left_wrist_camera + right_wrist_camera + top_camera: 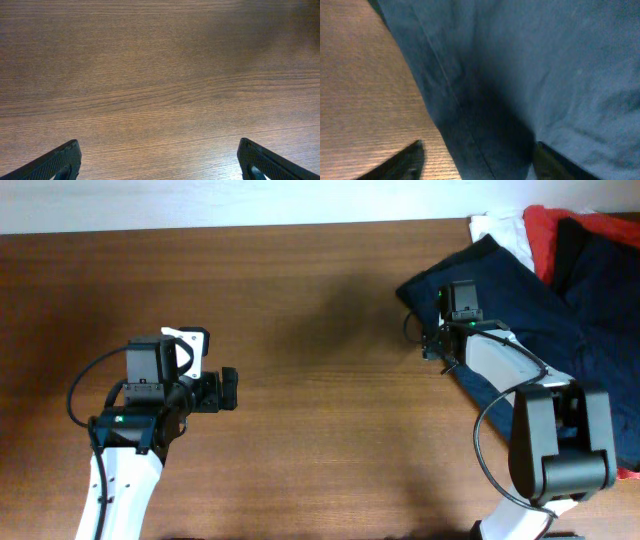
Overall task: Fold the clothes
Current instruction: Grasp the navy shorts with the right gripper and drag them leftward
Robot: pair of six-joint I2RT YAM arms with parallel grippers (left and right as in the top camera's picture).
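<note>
Left wrist view: left gripper (159,150) jaws were wide apart, nothing between them, only bare table (160,75) wood ahead. No obstacles in its path.

Right wrist view: right gripper (479,150) jaws were also spread, not clamped. They straddled the hemmed edge of the shorts (530,75): one finger (407,160) over wood, the other over denim. Couldn't tell if either finger touched the cloth. This seam detail didn't show from overhead.

Overhead: both arms were based at the near edge. The left gripper (228,388) sat over the near-left part of the table (320,280), well apart from all clothing. The right gripper (440,340) was at the left edge of the shorts (520,300), which lay spread along the right edge, partly under the right arm. Past them, in the far-right corner, a white garment (505,230) and a red garment (545,225) were bunched together, touching the shorts. The middle and far-left of the table were open wood. Only this view showed the pile.
</note>
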